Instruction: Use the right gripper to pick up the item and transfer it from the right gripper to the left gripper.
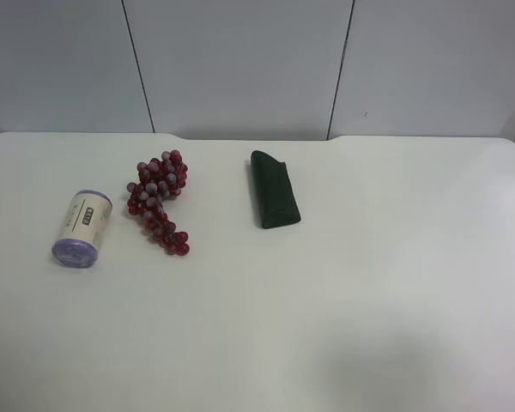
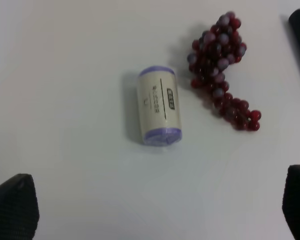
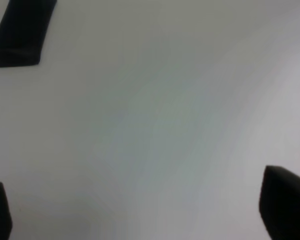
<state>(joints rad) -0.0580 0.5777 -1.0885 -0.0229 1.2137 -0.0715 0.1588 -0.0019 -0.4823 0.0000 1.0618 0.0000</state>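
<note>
The item (image 1: 82, 228), a small roll with purple ends and a cream printed label, lies on its side at the left of the white table (image 1: 369, 283). It also shows in the left wrist view (image 2: 159, 106), lying ahead of my left gripper (image 2: 155, 205), whose black fingertips (image 2: 15, 207) stand wide apart and empty. My right gripper (image 3: 142, 210) is open and empty over bare table, with only its fingertips (image 3: 285, 205) in view. Neither arm shows in the exterior high view.
A red grape bunch (image 1: 159, 202) lies just right of the roll and also shows in the left wrist view (image 2: 221, 65). A dark green pouch (image 1: 274, 190) lies mid-table; it also shows in the right wrist view (image 3: 22, 32). A grey panelled wall stands behind.
</note>
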